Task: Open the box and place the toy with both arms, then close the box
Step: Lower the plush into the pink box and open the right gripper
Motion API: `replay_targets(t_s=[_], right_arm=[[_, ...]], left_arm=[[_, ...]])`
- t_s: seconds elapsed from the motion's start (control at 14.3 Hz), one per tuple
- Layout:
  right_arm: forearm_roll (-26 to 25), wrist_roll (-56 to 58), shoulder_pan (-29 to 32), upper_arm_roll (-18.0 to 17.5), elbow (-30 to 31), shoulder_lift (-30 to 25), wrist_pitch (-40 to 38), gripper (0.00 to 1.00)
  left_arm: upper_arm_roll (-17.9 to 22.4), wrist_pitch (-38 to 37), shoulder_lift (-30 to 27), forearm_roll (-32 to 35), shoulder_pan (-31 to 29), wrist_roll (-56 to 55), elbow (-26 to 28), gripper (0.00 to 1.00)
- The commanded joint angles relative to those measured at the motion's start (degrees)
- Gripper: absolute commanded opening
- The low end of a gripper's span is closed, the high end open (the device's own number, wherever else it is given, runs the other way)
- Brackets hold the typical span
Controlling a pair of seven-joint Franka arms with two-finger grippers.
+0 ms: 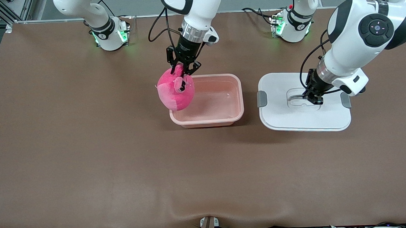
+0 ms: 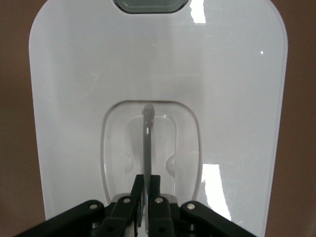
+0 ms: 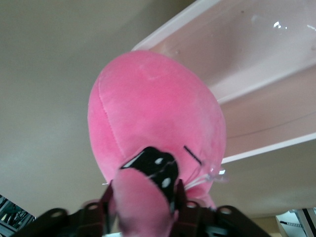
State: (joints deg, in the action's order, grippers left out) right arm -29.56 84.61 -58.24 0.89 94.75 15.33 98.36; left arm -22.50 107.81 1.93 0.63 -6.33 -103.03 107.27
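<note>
The right end effector has its fingers pinched on a bump at the top of the toy, which hangs over the rim of the open box at the end toward the right arm, partly outside it. To do this step well, the toy should be carried toward the middle of the box before it is let go, and lowered until it sits inside the walls, since a release here could leave it tipping over the rim onto the table. The left end effector is holding up the lid, which hangs well above the table beside the box toward the left arm's end; in the left wrist view its fingers are closed on the thin grey handle standing up in the lid's recess. The table is a plain brown sheet with a slight wrinkle at the edge nearest the front camera. Cables trail by the arm bases.
</note>
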Motion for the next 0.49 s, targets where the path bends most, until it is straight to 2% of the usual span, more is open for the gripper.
replay_targets(t_s=[0.0,0.42], right_arm=[[-1.7,-0.7,-0.3,0.3,-1.1,0.0,-0.5,1.0],[-1.2,-0.8,0.3,0.7,-2.7,0.0,-0.8,1.0]], left_arm=[[-0.4,0.8,-2.5,-1.4,-1.7,2.6,2.0,0.0],[-0.4,0.8,-2.9,-1.6,-1.6,2.7,2.2,0.0]])
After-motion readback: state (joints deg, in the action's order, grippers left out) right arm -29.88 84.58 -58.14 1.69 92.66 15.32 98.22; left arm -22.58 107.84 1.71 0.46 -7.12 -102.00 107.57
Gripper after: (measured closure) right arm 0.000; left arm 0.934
